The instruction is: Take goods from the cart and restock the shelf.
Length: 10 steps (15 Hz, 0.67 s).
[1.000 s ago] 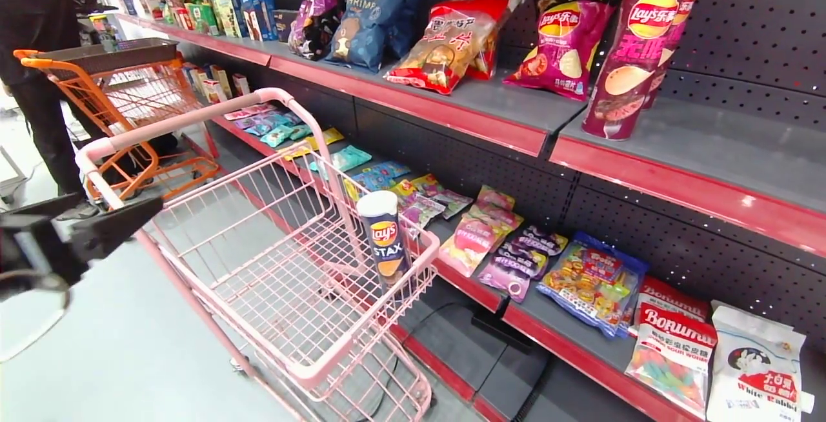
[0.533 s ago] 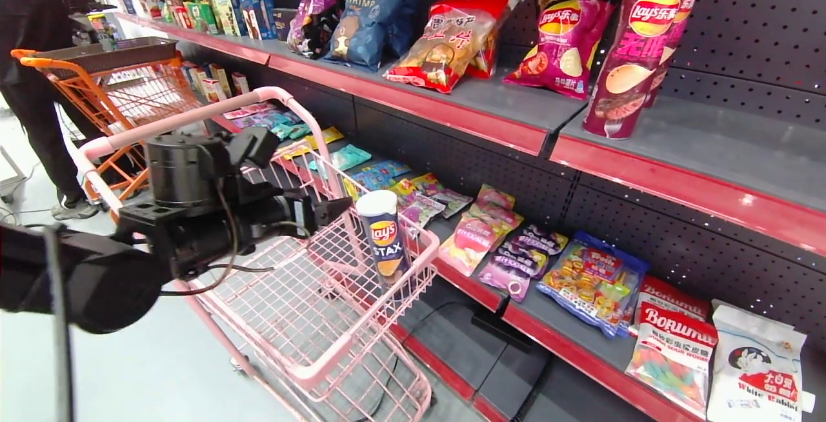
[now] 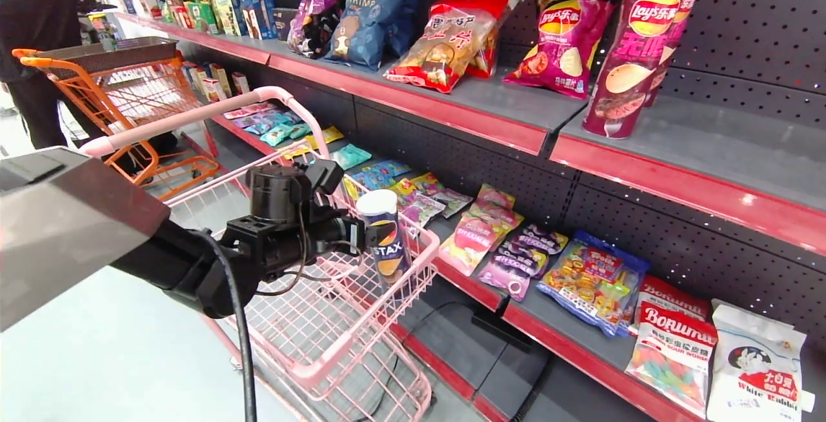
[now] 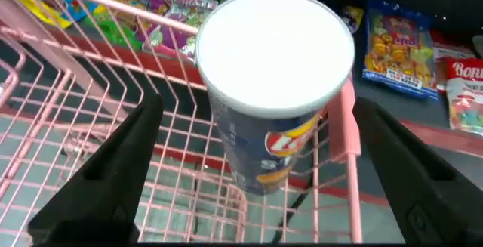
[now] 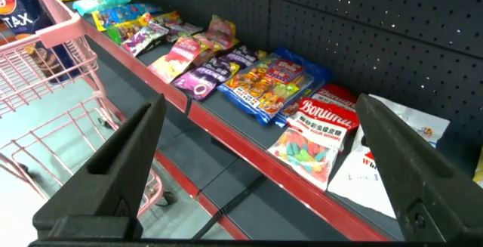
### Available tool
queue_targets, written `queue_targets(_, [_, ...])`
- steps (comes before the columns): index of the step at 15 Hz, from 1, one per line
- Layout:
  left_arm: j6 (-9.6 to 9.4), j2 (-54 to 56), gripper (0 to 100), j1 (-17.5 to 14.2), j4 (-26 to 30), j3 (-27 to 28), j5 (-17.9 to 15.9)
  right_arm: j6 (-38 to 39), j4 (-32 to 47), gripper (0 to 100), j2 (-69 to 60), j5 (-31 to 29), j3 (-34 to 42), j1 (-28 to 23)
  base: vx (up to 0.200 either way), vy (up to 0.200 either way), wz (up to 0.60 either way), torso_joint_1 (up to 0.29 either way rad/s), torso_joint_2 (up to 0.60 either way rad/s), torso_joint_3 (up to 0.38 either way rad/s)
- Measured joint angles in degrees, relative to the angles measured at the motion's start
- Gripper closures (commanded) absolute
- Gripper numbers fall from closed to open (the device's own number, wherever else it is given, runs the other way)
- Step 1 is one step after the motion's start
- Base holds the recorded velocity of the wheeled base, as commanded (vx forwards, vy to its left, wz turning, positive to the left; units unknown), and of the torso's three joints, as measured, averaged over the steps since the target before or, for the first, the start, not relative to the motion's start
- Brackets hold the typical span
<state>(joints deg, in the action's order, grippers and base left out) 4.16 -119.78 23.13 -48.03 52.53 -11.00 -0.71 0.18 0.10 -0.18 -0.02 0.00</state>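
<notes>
A dark blue chips can (image 3: 386, 241) with a white lid stands upright in the far corner of the pink cart (image 3: 303, 365). My left gripper (image 3: 372, 233) is level with the can's upper half. In the left wrist view it (image 4: 256, 109) is open, its black fingers (image 4: 113, 175) wide on either side of the can (image 4: 275, 66) without touching it. My right gripper (image 5: 256, 179) is open and holds nothing, out over the lower shelf (image 5: 249, 164) of candy bags. A tall purple chips can (image 3: 635, 54) stands on the upper shelf (image 3: 742, 144).
Chip bags (image 3: 452, 41) line the upper shelf to the left of the purple can, and grey shelf lies bare to its right. Candy packs (image 3: 590, 280) cover the lower shelf. An orange cart (image 3: 122, 93) and a person (image 3: 39, 15) are at the back left.
My left arm has swung in from the left edge over the pink cart, and its open fingers now flank the blue can. The can has not moved.
</notes>
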Motion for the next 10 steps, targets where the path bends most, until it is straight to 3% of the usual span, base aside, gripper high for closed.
queue_targets(2, [-0.35, -2.93, 0, 0.00, -3.78, 0.37, 0.16, 0.02, 0.00, 0, 0.00, 0.00, 0.00, 0.00, 0.000, 0.000, 0.00, 0.000, 0.00, 0.000])
queue_targets(6, [-0.39, -6.34, 0, 0.41, -4.02, 1.72, 0.07, -0.02, 0.00, 0, 0.00, 0.02, -0.02, 0.00, 0.000, 0.000, 0.00, 0.000, 0.00, 0.000])
queue_targets(7, [-0.39, -7.17, 100, 0.52, -4.16, 3.12, 0.22, -0.02, 0.00, 0, 0.00, 0.00, -0.02, 0.00, 0.000, 0.000, 0.00, 0.000, 0.00, 0.000])
queue_targets(10, [-0.68, -9.30, 100, 0.93, -4.17, 5.79, 0.02, 0.02, 0.00, 0, 0.00, 0.00, -0.05, 0.00, 0.000, 0.000, 0.00, 0.000, 0.00, 0.000])
